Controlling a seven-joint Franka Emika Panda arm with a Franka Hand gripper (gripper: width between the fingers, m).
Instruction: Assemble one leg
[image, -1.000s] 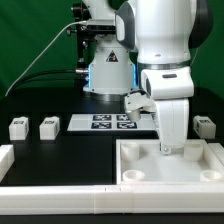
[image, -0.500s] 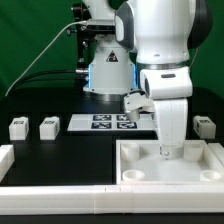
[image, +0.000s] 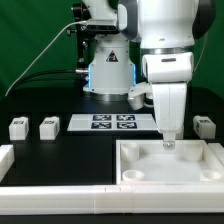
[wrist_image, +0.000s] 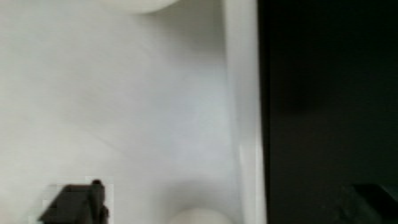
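Exterior view, L→R: small white plastic block legs (image: 17, 127) sit on black table (image: 70, 150), well apart from hand (image: 170, 145), wide open, empty, over big white square tray (image: 145, 160). Risk: fingers (wrist_image: 71, 203) could clip tray wall descending.

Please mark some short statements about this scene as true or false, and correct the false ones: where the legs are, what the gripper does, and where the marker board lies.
1. Two legs stand at the exterior view's left of the marker board. True.
2. The gripper holds a leg. False: in the wrist view its fingers are wide apart, and no leg is between them.
3. The gripper is over the white tray-like piece. True.
4. The marker board lies inside the tray-like piece. False: it lies on the black table, behind that piece.
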